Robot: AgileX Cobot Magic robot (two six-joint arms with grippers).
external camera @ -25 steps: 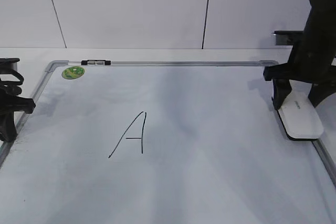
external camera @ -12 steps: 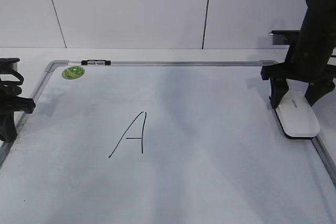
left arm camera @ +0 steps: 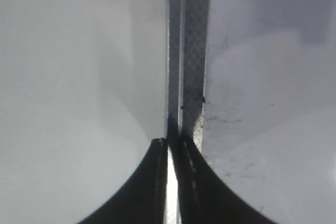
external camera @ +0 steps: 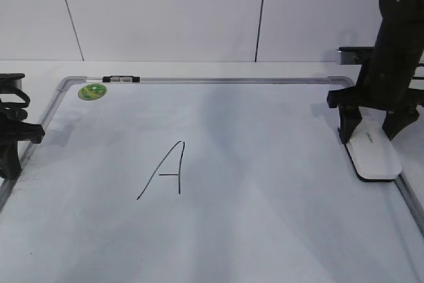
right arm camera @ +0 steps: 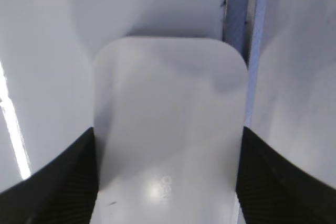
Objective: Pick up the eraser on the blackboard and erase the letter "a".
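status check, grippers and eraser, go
Right gripper shut on eraser, near right frame of blackboard. Left gripper shut, idle. Only capital A visible. Path clear.

eraser (right arm camera: 169,129) lettering blurred, bottom cropped

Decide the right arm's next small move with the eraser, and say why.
Probably release: open the jaws and lift clear. The right gripper grips the eraser, which lies flat on the blackboard beside its right frame. Only a capital A shows on the board; no small "a" is visible to wipe.
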